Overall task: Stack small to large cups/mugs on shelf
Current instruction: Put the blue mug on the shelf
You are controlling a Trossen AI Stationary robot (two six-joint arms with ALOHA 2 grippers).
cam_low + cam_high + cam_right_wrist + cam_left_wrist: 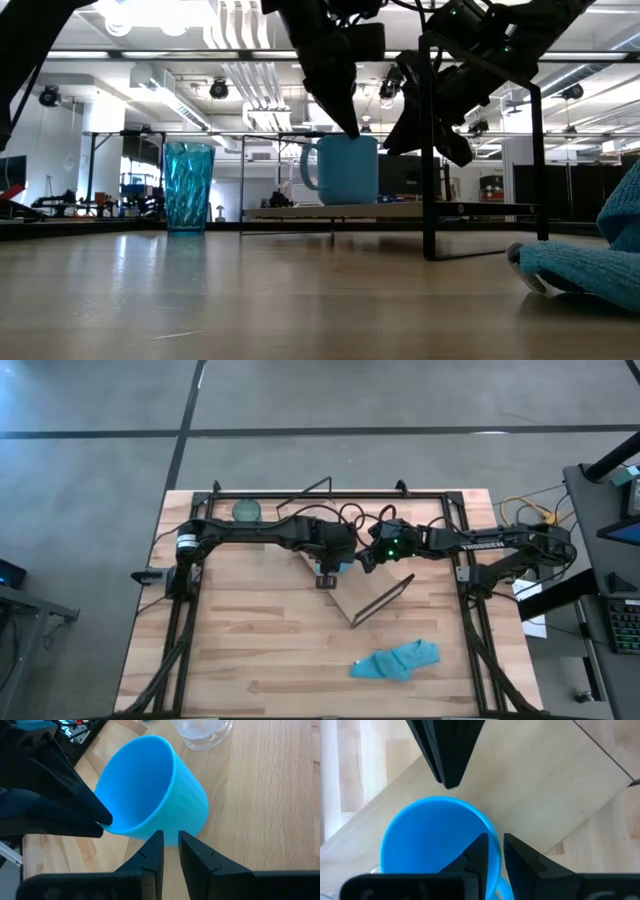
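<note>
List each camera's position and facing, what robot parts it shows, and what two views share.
High: overhead, straight down; both arms meet over the shelf.
Low: tabletop level, looking across; arms descend around the blue mug, tumbler beside.
Left wrist: looks down into the mug past its own fingers.
Right wrist: looks at the mug and glass cup; left tool on the rim.
Shared: both wrist views show the mug.

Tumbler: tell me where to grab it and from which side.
Take the tumbler by its rim from above, one finger inside and one outside. It stands upright on the table, mouth open, no handle. It widens upward, so a side pinch might slip. The left gripper, slightly open astride the rim of the mug on the shelf, looks nearer than the right gripper beside it.
</note>
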